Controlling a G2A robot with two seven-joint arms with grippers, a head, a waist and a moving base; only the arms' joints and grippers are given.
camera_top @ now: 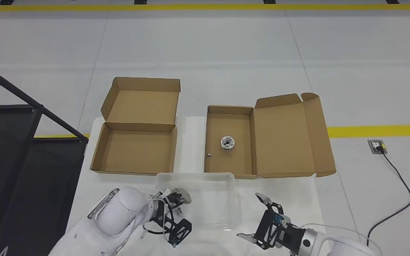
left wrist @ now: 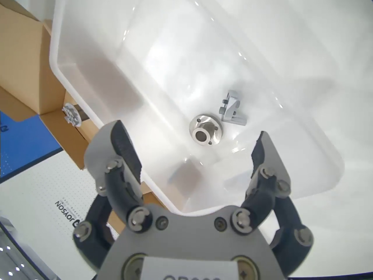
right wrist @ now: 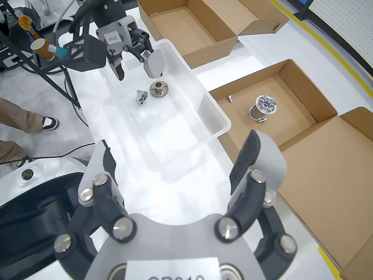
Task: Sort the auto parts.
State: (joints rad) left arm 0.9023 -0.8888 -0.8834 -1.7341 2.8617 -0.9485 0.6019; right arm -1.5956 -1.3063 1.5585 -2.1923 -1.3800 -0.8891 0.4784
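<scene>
A clear plastic bin (camera_top: 211,175) stands at the table's near edge and holds a round metal flange (left wrist: 205,129) and a small grey bracket (left wrist: 233,108) side by side. My left gripper (left wrist: 192,144) hangs open just above the flange, and it also shows across the bin (right wrist: 215,109) as the left gripper (right wrist: 137,69) over the flange (right wrist: 159,89) and bracket (right wrist: 141,97). My right gripper (right wrist: 180,147) is open and empty, above the table beside the bin's near right corner. A round metal housing (right wrist: 263,107) and a small bolt (right wrist: 230,98) lie in the right cardboard box (camera_top: 214,131).
An open cardboard box (camera_top: 134,147) with nothing in it stands behind the bin on the left. The right box's lid (camera_top: 285,137) lies flat to the right. A black frame (camera_top: 38,112) borders the table's left side.
</scene>
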